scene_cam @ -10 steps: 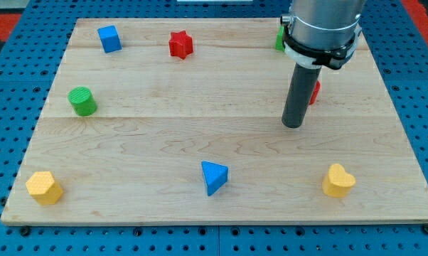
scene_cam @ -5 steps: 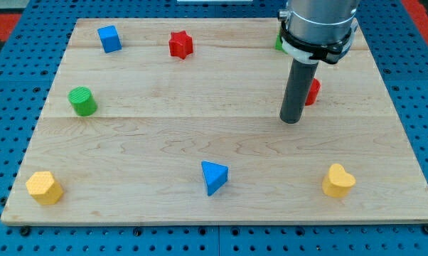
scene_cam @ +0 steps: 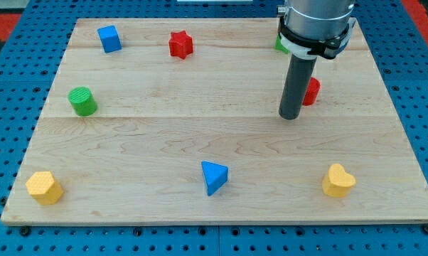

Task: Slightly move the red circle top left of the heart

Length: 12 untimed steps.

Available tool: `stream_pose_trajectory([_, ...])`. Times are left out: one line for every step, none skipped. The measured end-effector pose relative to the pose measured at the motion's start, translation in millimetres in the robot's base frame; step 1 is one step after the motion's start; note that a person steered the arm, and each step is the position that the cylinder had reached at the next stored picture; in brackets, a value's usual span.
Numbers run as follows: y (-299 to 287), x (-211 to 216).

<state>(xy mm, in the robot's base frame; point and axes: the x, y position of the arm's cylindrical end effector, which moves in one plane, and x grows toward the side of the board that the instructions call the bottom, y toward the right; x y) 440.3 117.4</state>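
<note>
The red circle (scene_cam: pixel 312 91) lies at the board's right, partly hidden behind my dark rod. My tip (scene_cam: pixel 291 116) rests on the board just to the lower left of the red circle, close to it. The yellow heart (scene_cam: pixel 338 180) lies near the view's bottom right, well below the red circle and my tip.
A green block (scene_cam: pixel 279 43) shows partly behind the arm at the view's top right. A red star (scene_cam: pixel 180 44) and a blue cube (scene_cam: pixel 109 38) lie along the top. A green cylinder (scene_cam: pixel 82 101) is at the left, a yellow block (scene_cam: pixel 43 187) at the bottom left, a blue triangle (scene_cam: pixel 214 177) at bottom centre.
My tip has slid slightly up and to the left. The red circle shows a little more to the rod's right. The other blocks have not moved.
</note>
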Motion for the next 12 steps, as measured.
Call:
stream_pose_trajectory([0,0])
stream_pose_trajectory([0,0])
stream_pose_trajectory([-2,0])
stream_pose_trajectory([16,-9])
stream_pose_trajectory([26,-60])
stream_pose_trajectory([40,-51])
stream_pose_trajectory([106,-53])
stream_pose_trajectory([128,-112])
stream_pose_trajectory([72,-121])
stream_pose_trajectory([54,-99])
stream_pose_trajectory([68,-92])
stream_pose_trajectory([85,-64])
